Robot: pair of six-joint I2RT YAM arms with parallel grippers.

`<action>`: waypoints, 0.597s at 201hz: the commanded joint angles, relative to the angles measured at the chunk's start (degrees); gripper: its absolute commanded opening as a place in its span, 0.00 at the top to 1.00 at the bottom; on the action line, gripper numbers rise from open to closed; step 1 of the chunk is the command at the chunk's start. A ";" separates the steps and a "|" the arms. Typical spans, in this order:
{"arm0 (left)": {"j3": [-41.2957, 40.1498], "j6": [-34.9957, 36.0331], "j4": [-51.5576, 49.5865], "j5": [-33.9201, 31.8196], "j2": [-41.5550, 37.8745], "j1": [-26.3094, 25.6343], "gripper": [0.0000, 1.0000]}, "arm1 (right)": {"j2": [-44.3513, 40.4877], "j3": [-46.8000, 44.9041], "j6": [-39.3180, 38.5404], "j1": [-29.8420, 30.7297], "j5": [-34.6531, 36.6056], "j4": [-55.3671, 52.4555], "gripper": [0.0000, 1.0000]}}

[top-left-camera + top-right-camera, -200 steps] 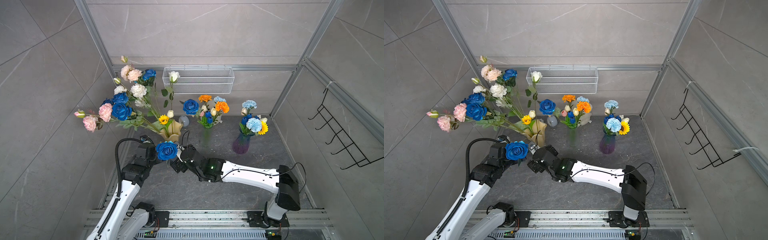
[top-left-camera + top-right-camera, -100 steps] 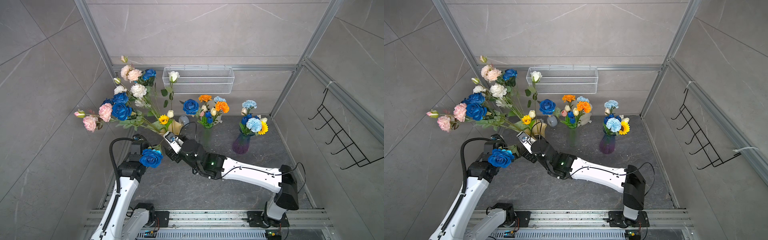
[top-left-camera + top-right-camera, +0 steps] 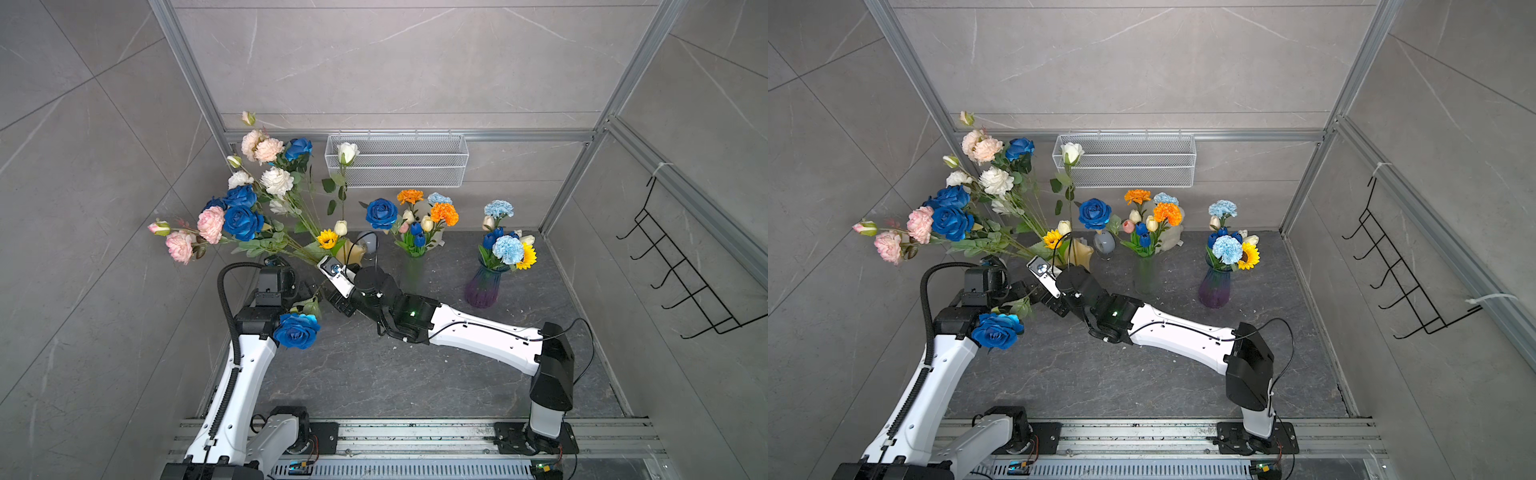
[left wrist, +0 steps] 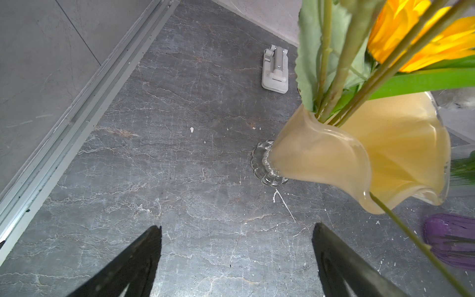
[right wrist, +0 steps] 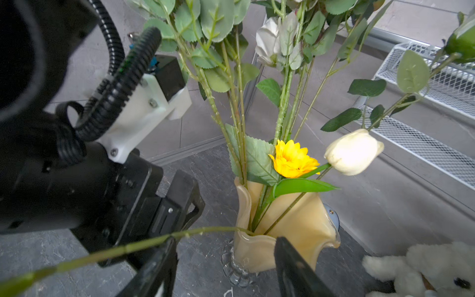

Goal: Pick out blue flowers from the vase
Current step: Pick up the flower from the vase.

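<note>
Step in hand: withdrawal of one blue rose (image 3: 296, 330), bloom left of centre in both top views, stem (image 5: 115, 250) foot inside the vase (image 5: 295, 226). The left hand (image 4: 237, 226) gapes, empty; the right hand (image 5: 225, 239) is half-open, stem against one finger (image 5: 159, 267). Next, likely: clamp the stem, draw it clear.

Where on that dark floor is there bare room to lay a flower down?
Widest bare patch: the floor between the right arm and the front rail. A smaller one lies between the purple vase and the right wall. Crowded: around the cream vase, among stems and the left arm.
</note>
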 commanded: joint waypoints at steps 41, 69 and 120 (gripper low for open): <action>2.71 1.58 1.04 1.34 0.67 0.54 0.07 | -0.48 1.84 -2.63 -0.43 -1.97 -4.38 0.38; 2.93 1.85 0.80 1.33 1.05 0.61 0.07 | 0.88 3.94 -1.60 -0.44 -4.12 -3.44 0.40; 3.87 2.09 0.27 2.47 1.26 0.87 0.07 | 4.34 8.65 -0.73 -0.56 -6.38 -3.75 0.45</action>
